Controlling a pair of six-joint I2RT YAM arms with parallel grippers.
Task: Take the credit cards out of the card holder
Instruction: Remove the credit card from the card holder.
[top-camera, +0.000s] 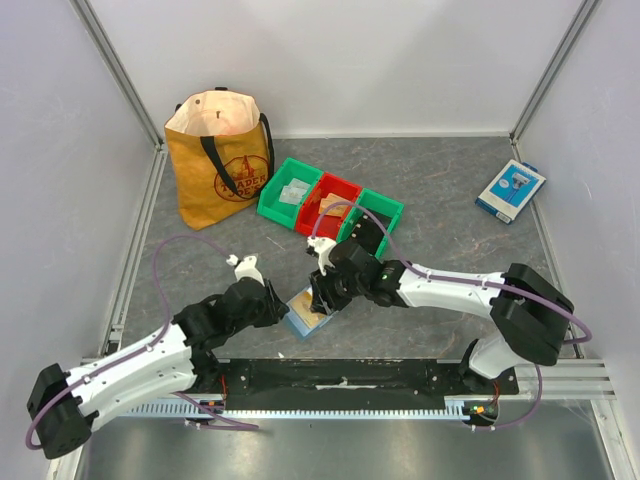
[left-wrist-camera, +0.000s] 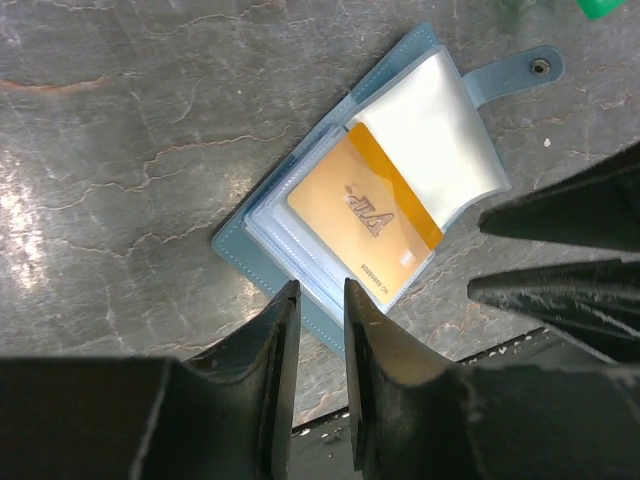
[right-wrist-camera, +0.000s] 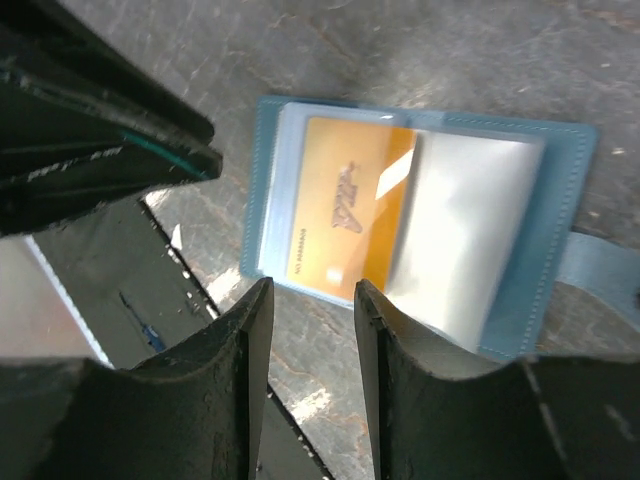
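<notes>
The blue card holder (left-wrist-camera: 290, 285) lies open on the grey table, snap tab out to one side. An orange-tan credit card (left-wrist-camera: 365, 225) sits in its clear sleeves, and a loose clear sleeve is folded over beside it. In the top view the card holder (top-camera: 300, 322) lies between both grippers near the front edge. My left gripper (left-wrist-camera: 320, 295) is slightly open and empty, its tips just over the holder's near edge. My right gripper (right-wrist-camera: 312, 290) is open and empty, its tips above the holder (right-wrist-camera: 560, 250) and the card (right-wrist-camera: 340, 215). Other cards are hidden.
A mustard-yellow cloth bag (top-camera: 218, 160) stands at the back left. A row of three bins (top-camera: 338, 179), green, red and green, sits behind the grippers. A blue-and-white box (top-camera: 510, 190) lies at the back right. A black rail (top-camera: 340, 375) runs along the near edge.
</notes>
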